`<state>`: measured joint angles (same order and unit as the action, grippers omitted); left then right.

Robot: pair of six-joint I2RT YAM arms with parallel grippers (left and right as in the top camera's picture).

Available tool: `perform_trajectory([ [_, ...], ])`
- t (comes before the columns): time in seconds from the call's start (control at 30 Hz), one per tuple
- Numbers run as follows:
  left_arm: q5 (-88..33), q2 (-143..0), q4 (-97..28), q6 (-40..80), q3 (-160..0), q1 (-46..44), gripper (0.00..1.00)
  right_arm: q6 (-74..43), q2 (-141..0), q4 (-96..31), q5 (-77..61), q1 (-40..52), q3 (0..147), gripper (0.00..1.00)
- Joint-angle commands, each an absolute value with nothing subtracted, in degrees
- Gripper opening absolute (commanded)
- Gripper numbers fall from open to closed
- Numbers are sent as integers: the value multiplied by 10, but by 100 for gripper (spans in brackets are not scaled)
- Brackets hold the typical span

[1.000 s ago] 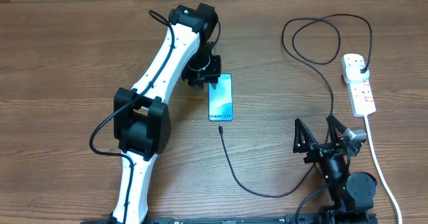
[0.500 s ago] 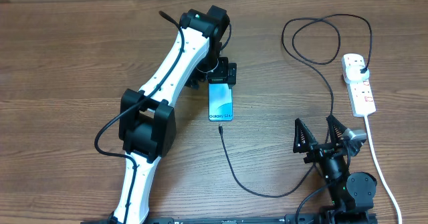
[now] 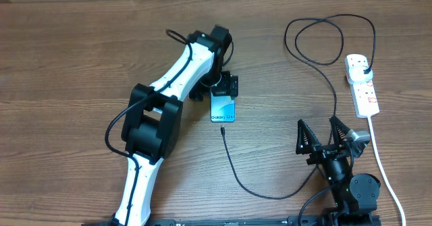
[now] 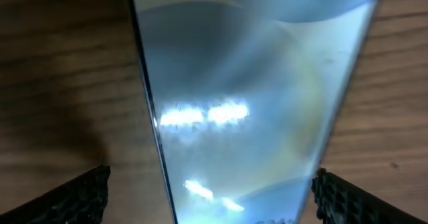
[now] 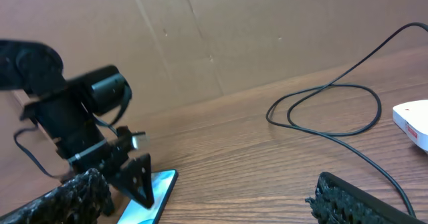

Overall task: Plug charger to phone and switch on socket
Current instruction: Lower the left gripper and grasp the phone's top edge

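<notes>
The phone (image 3: pixel 223 109) lies mid-bench, with the left gripper (image 3: pixel 223 91) open astride its far end. The right gripper (image 3: pixel 316 125) is open and empty. The charger (image 3: pixel 225 142) tip is not plugged in; the socket (image 3: pixel 362 84), at the right edge, is untouched.

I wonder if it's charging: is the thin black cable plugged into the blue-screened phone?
No, the thin black cable ends on the wooden table, apart from the slim blue-screened phone.
</notes>
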<state>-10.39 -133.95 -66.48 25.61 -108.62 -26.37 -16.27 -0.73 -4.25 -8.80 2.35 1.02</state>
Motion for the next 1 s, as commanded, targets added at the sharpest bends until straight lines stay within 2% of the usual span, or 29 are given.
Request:
perform_trajectory([
  [0.0, -97, -1348, -646, 272, -1057, -269, 100, -163, -2, -40, -91, 26, 4, 100],
  [0.97, -66, -1348, -613, 301, -1041, -284, 100, -163, -2, -40, -91, 26, 4, 100],
])
